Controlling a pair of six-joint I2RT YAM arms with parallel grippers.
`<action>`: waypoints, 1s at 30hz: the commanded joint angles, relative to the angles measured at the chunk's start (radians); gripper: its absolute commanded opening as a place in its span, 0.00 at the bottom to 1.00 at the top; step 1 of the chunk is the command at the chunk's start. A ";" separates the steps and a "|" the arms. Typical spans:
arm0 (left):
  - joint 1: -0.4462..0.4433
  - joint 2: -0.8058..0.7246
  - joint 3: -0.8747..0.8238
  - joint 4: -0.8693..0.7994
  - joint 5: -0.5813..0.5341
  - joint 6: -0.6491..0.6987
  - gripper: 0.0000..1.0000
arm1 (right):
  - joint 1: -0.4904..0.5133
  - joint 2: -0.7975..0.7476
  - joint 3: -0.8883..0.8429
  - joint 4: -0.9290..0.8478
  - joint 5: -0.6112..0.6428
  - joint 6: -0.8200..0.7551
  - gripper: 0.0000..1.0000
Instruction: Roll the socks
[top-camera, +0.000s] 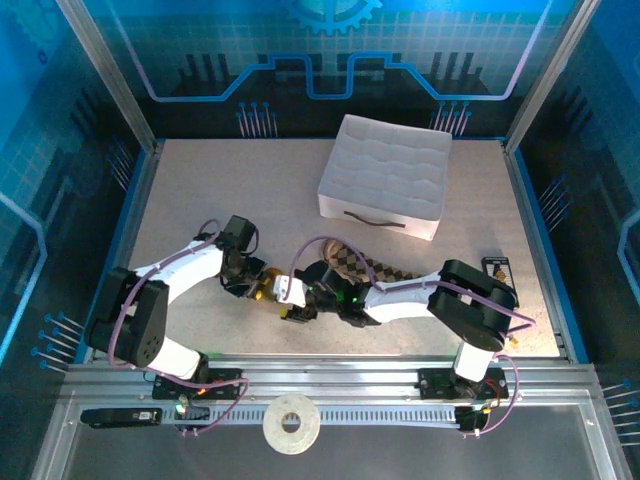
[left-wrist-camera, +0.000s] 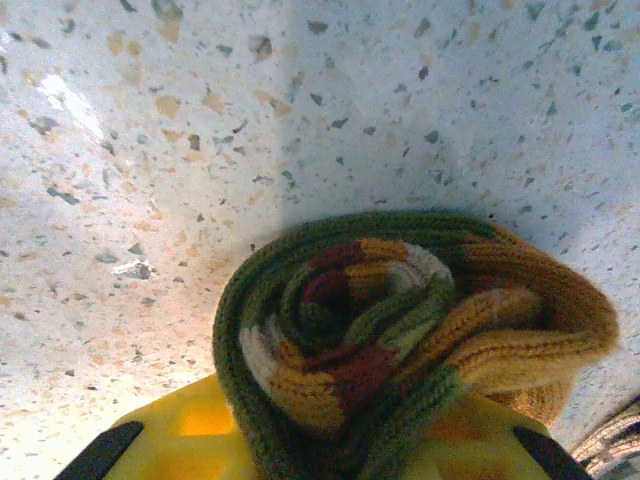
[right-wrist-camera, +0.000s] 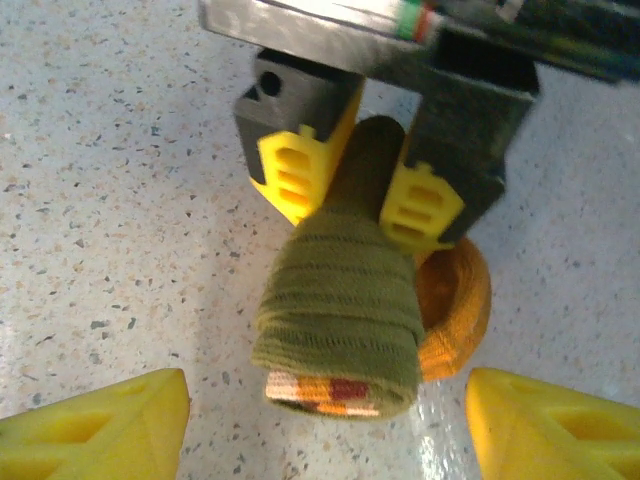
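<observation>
- Soft, light, springy: olive green sock (right-wrist-camera: 340, 300), rolled, on the table (top-camera: 200, 200) near the arms.
- Pinched mid-roll in left gripper (right-wrist-camera: 355, 195).
- Right gripper (right-wrist-camera: 325, 430) spread wide, empty.
- Best gripped across the roll's waist; likely to unroll.
- Checked sock (top-camera: 365, 265) just beside.

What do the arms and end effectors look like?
The left arm and right arm have white shells, black joints and looping purple cables. The left end effector has a dark grey body; it and the right end effector carry yellow slotted fingers.
</observation>
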 joint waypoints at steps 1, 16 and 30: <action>-0.008 0.067 -0.039 -0.234 -0.025 0.022 0.19 | 0.034 0.046 0.049 0.042 0.079 -0.125 0.73; -0.006 0.076 0.012 -0.239 -0.009 0.030 0.20 | 0.037 0.232 0.215 -0.100 0.171 -0.093 0.41; 0.061 -0.200 -0.009 -0.119 0.059 -0.118 0.82 | -0.047 0.234 0.233 -0.344 -0.124 0.123 0.00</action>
